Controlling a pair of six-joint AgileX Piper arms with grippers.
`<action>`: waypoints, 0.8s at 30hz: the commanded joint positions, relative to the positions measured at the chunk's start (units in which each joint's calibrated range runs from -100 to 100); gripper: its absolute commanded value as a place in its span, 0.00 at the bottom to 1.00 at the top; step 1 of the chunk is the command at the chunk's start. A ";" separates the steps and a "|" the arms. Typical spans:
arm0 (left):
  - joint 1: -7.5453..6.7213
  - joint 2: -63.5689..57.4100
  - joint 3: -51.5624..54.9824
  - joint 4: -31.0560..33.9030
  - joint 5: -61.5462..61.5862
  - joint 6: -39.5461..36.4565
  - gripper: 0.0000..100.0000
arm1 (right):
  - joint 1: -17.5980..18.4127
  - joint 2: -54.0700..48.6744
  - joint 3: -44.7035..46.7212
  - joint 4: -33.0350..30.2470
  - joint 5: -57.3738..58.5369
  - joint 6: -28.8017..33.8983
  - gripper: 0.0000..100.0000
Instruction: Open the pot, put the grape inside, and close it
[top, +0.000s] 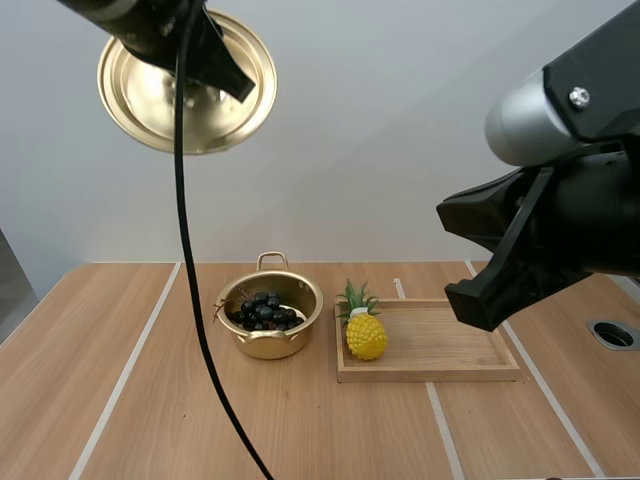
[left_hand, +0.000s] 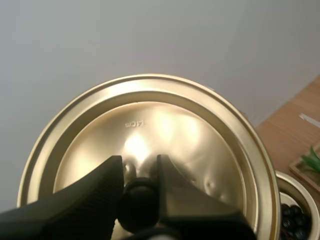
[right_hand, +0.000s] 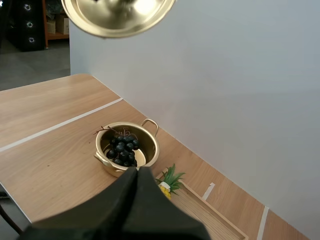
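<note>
Aloft, the left hand (left_hand: 139, 164) pinches the lid (left_hand: 165, 120) by its knob (left_hand: 138, 202).
The right hand (right_hand: 136, 171) is closed on nothing above the tabletop (top: 120, 400); the grapes (top: 262, 312) lie inside the open pot (top: 275, 345), just beside the wooden tray (top: 450, 345).

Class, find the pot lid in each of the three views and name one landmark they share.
High view: lid raised at upper left, above the pot.
Left wrist view: lid's knob pinched by the left end effector, pot beside its rim.
Right wrist view: lid hangs high over the pot.
Shared landmark: the pot holding grapes.
</note>
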 joint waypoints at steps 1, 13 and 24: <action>-0.02 0.19 4.09 -3.20 -0.82 5.20 0.00 | -0.20 -0.60 0.08 0.15 0.00 -0.04 0.00; -0.02 8.36 12.95 -5.99 5.02 15.96 0.00 | -0.20 -0.60 0.08 0.15 0.00 -0.04 0.00; -0.02 21.90 12.78 -6.07 7.19 22.70 0.00 | -0.20 -0.60 0.08 0.14 0.00 -0.17 0.00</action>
